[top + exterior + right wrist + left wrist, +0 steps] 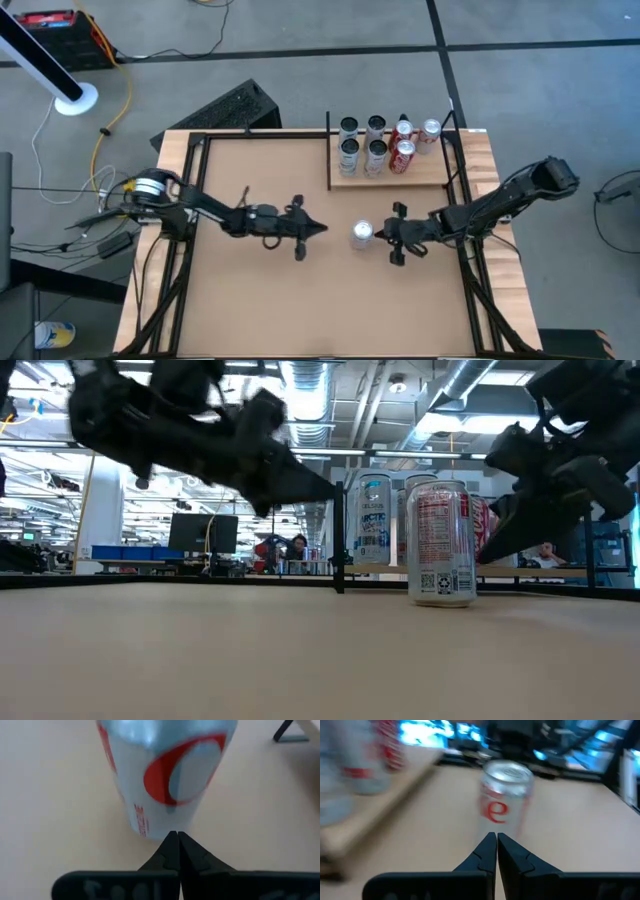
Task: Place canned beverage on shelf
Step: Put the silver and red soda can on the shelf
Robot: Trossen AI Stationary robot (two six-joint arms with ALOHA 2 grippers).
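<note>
A silver-and-red can (362, 234) is standing upright mid-table, free of both tools. The right tool (384, 236), fingers pressed together, is hovering just beside it; the left tool (322, 229), likewise closed, is pointing at it. The shelf (437, 170) is occupying the table's far right corner, carrying other cans (375, 148).
</note>
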